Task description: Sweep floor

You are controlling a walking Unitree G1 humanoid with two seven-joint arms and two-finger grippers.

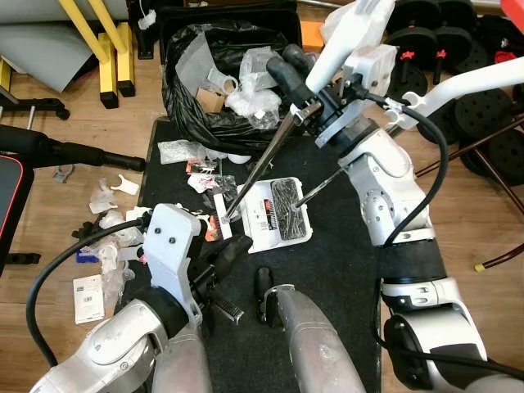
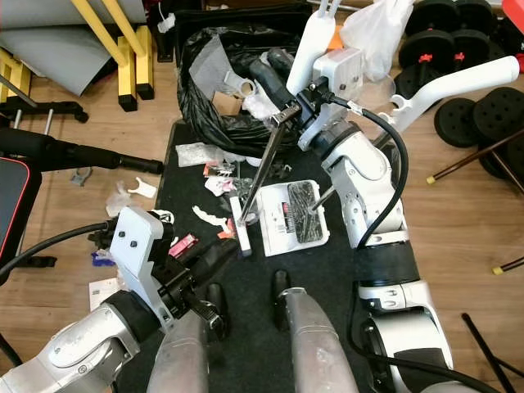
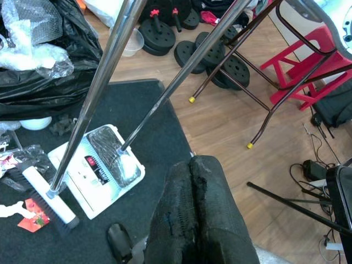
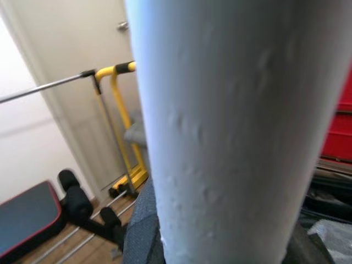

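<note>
My right gripper (image 1: 285, 61) is raised over the black mat (image 1: 332, 262), shut on the broom's white handle (image 4: 220, 137). The broom's steel pole (image 1: 262, 160) slants down to its white head (image 1: 221, 211), which rests on the mat among scraps. Right beside the head lies the white dustpan (image 1: 278, 211), dark debris in its tray; its own thin pole (image 3: 176, 82) rises to the right. My left gripper (image 1: 237, 246) hovers low, near my legs, shut with nothing in it; its fingers (image 3: 192, 209) are pressed together.
An open black rubbish bag (image 1: 217, 90) full of plastic waste stands at the mat's far edge. Paper and plastic litter (image 1: 106, 221) lies on the wooden floor at left. Weight plates (image 1: 483, 106) are at right, a black bench (image 1: 12, 196) at left, a red stool (image 3: 313, 71) beyond.
</note>
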